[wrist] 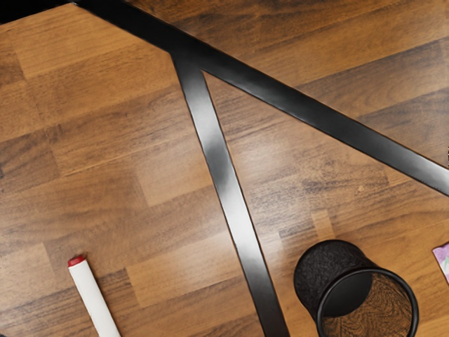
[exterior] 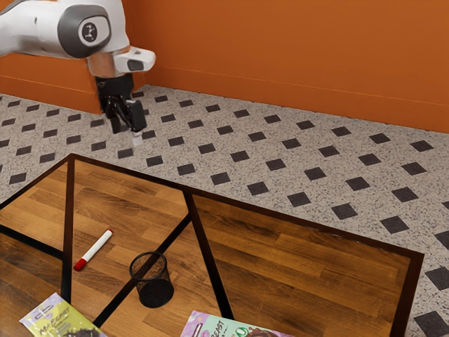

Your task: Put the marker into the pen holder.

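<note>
In the upper left of the exterior view, a smooth white robot arm point(exterior: 24, 35) is wearing a dark grey band point(exterior: 68, 33) and a round dark emblem point(exterior: 90, 31) — its black two-finger gripper point(exterior: 128, 133) is showing a pale, blocky tip point(exterior: 137, 140).

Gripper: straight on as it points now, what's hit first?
Probably the wooden tabletop, near the black strip running between marker and pen holder. The gripper points down from well above; exact contact spot unclear.

The arm point(exterior: 90, 29) points its parted fingers point(exterior: 137, 116) downward.
</note>
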Robot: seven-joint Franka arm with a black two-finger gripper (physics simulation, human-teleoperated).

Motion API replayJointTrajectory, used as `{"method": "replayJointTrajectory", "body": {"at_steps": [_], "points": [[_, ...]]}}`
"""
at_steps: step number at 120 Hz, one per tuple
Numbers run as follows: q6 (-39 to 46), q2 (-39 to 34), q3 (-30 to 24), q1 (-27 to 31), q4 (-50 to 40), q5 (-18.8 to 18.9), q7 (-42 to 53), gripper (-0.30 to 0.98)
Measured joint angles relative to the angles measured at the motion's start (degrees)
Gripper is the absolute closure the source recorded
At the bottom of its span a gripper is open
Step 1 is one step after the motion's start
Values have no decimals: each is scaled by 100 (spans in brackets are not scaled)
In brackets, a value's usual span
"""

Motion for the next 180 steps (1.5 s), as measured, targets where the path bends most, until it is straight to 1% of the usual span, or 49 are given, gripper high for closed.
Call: {"method": "replayJointTrajectory", "body": {"at_steps": [22, 28, 34, 40, 44, 48, 62, 69, 84, 90, 94, 100, 104, 110, 116, 126, 136, 160, 180], "points": [[374, -12, 6, -111, -6, -4, 460, 0], [437, -88, 132, -218, -174, 3, 461, 0], [530, -179, 376, -392, -554, 14, 349, 0], [609, -268, 513, -439, -738, 113, 232, 0], [655, -364, 558, -420, -865, 224, 159, 0], [804, -465, 590, -388, -1225, 354, 65, 0], [1771, -523, 899, -272, -2552, 611, -380, 0], [2263, -483, 1001, -38, -2854, 673, -572, 0], [3070, -137, 1045, 618, -2952, 723, -899, 1], [3398, 130, 1055, 782, -2951, 745, -1011, 7], [3598, 367, 1056, 705, -2865, 756, -1076, 13], [3845, 671, 1052, 328, -2708, 768, -1158, 19], [3980, 757, 1050, 147, -2675, 774, -1209, 23], [4145, 807, 1043, 53, -2684, 778, -1281, 27], [4274, 804, 1041, 60, -2742, 780, -1343, 30], [4430, 579, 1040, 117, -3120, 786, -1428, 33], [4532, 504, 1040, 132, -3378, 789, -1470, 35], [4651, 590, 1040, 328, -3713, 780, -1446, 38], [4690, 828, 1040, 348, -3631, 780, -1416, 41]]}}
